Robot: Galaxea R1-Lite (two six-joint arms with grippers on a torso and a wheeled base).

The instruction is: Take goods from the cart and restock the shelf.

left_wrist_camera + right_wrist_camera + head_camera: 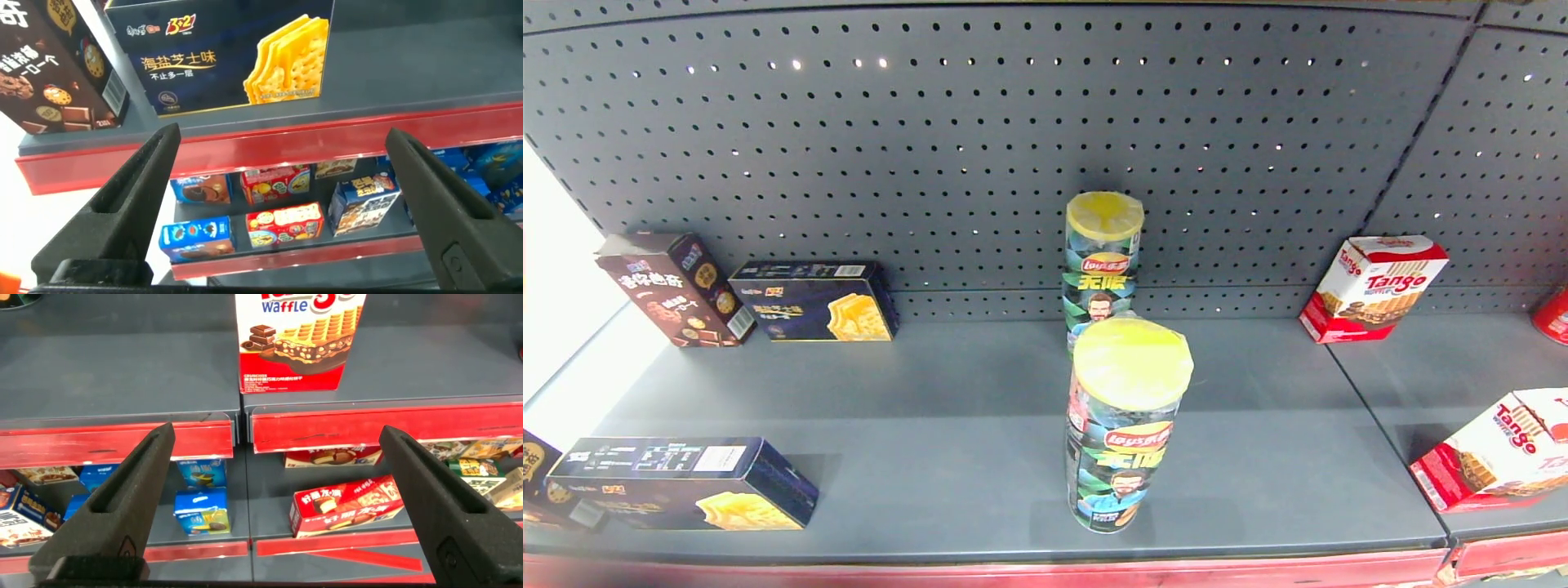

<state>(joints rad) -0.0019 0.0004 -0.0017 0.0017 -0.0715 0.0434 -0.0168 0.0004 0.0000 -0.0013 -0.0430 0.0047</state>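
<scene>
You see a grey shelf (915, 425) with a holed back wall (931, 122) and a red edge strip (1013, 573) along its front. Two chip cans stand upright in the middle, one behind the other. The front chip can (1125, 425) is near the red strip and the back chip can (1103, 261) is by the wall. There is wide bare room on both sides of them. On the left, the back cracker box (813, 300) and a chocolate box (674, 287) sit by the wall. The front cracker box (686, 483) sits close to the front edge. On the right, the back wafer box (1372, 286) is by the wall, and the front wafer box (1494, 449) stands upright past a seam in the shelf. The left wrist view looks up past the red strip at the front cracker box. It also shows a lower shelf (286, 260) with small boxes, which the head view hides. The left claw (282, 131) has its fingers wide apart and holds nothing. The right claw (278, 429) is wide apart and empty too, below a wafer box standing at the shelf edge just beside the seam.
</scene>
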